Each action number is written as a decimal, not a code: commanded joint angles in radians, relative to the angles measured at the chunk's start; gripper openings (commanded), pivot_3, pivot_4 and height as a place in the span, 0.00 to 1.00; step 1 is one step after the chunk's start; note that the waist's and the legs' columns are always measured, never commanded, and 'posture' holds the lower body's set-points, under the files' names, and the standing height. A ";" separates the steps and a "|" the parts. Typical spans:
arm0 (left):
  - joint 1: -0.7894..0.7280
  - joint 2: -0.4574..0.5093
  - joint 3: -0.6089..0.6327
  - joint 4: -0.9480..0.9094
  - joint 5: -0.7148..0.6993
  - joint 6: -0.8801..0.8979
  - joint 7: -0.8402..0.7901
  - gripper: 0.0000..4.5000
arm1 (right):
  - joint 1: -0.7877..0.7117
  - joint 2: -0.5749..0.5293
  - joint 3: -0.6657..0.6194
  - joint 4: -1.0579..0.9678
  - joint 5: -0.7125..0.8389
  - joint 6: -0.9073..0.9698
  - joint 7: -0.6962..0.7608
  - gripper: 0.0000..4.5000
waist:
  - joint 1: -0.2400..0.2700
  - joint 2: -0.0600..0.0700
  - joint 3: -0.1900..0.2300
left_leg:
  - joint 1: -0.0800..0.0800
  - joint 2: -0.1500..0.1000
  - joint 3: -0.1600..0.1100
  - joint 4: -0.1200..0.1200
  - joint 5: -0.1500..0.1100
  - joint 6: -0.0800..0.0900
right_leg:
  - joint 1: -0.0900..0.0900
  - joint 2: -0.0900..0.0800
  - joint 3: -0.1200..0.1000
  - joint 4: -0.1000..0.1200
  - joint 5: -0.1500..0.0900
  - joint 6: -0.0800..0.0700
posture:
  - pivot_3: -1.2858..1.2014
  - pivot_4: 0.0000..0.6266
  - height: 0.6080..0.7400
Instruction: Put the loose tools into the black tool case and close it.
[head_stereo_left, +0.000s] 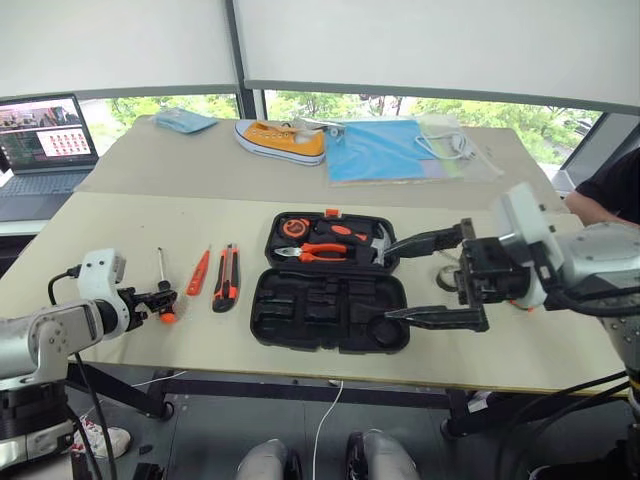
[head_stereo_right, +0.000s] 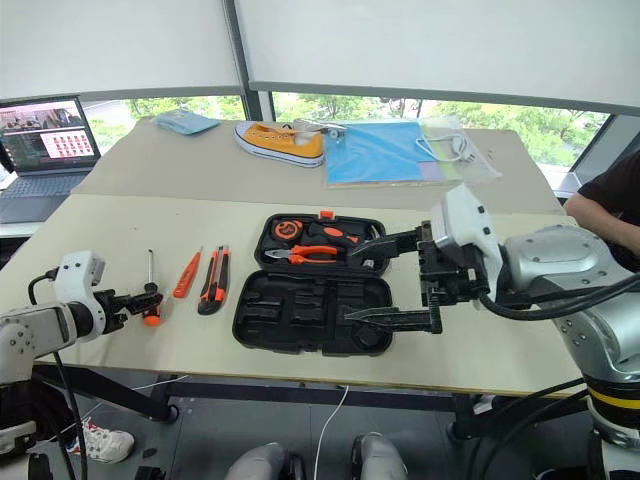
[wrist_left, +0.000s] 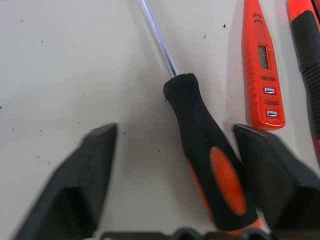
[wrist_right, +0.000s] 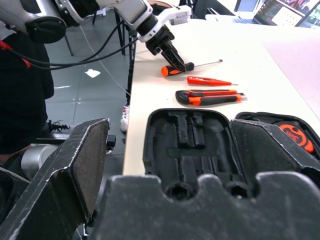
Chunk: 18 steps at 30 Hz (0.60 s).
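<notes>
Left end effector (wrist_left: 170, 185): its two black fingers are set partly open on either side of the handle of the black-and-orange-handled screwdriver with a steel shaft (head_stereo_left: 163, 290); no contact is seen, nothing is held.
Screwdriver: lies flat on the pale worktop (head_stereo_left: 120, 220), handle nearest the front edge, shaft pointing away. It is judged light and rigid; the rubbery handle is the best place to be gripped, since the thin shaft would likely slip and roll.
Slim orange tester screwdriver (head_stereo_left: 199, 272): laid just beside the first tool; judged light, with a plastic body that is best taken gently at mid-length.
Orange-and-black utility knife (head_stereo_left: 226, 278): set next in the row; the body is to be held, not the blade end.
Black hinged plastic tool case (head_stereo_left: 330, 310): open at the worktop's middle, the near half with empty moulded recesses, the far half already holding orange-handled pliers (head_stereo_left: 318, 252) and a hammer (head_stereo_left: 378, 244).
Right end effector (head_stereo_left: 438, 280): held wide open and empty, over the case's right side, where it could be in the way of a drop-in.
Surroundings: a grey laptop (head_stereo_left: 42, 145), a yellow sneaker (head_stereo_left: 280, 140) and a blue plastic sleeve (head_stereo_left: 385, 150) are kept well apart at the back.
</notes>
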 joint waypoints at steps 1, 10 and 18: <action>0.024 -0.010 -0.004 0.055 0.034 0.027 0.027 0.52 | -0.018 0.005 -0.005 -0.007 -0.004 -0.007 -0.010 1.00 | -0.003 0.000 -0.001 | 0.000 0.000 0.000 0.000 0.000 -0.001 | 0.000 0.000 0.000 0.001 0.000 0.000 | 0.52 0.24 0.84; -0.067 0.135 -0.033 0.201 0.087 -0.211 -0.103 0.19 | 0.067 -0.023 -0.023 0.009 -0.073 -0.025 -0.010 1.00 | -0.014 -0.001 0.000 | 0.003 0.004 -0.001 -0.001 0.007 -0.011 | -0.001 0.004 0.000 0.007 -0.001 -0.002 | 0.52 0.24 0.84; -0.300 0.265 -0.349 0.209 0.126 -0.656 -0.754 0.19 | 0.180 -0.045 -0.082 -0.010 -0.113 -0.053 -0.044 1.00 | 0.016 -0.008 0.003 | -0.008 0.006 -0.006 0.000 0.008 -0.013 | -0.006 0.002 -0.012 0.004 -0.004 -0.013 | 0.52 0.24 0.84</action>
